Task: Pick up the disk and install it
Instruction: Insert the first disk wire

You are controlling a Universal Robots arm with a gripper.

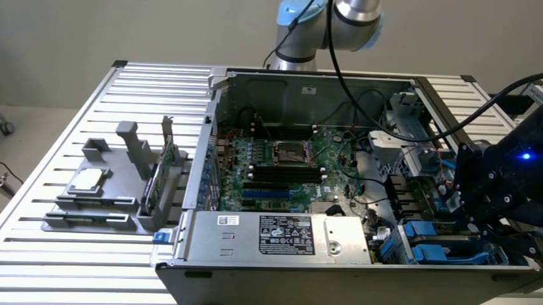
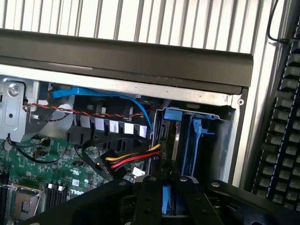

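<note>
Nearest in the wrist view, the tool [image 2: 165, 199] points down into the open computer case [image 1: 280, 260], its two black fingers [image 2: 149, 201] drawn close on a blue plastic piece [image 2: 166, 198] between them. That blue matches the carrier rails of the disk [image 2: 192, 147], which stands on edge in the drive bay at the case corner just beyond the fingers, already down inside the bay walls; whether the fingers truly pinch the rail or merely flank it, I cannot tell. Beside the bay run yellow, red and black power wires [image 2: 133, 158] and a blue data cable [image 2: 108, 96]. In the exterior view the black wrist [image 1: 500, 184] hangs over the same corner, at that view's right, above blue drive carriers [image 1: 433, 241]. Next to them lies the grey labelled power-supply box [image 1: 280, 235], then the green motherboard [image 1: 280, 171]. Farther toward the exterior view's left, on the slatted tabletop [image 1: 68, 254], a grey fixture [image 1: 110, 190] holds a small square silver chip [image 1: 89, 180].
</note>
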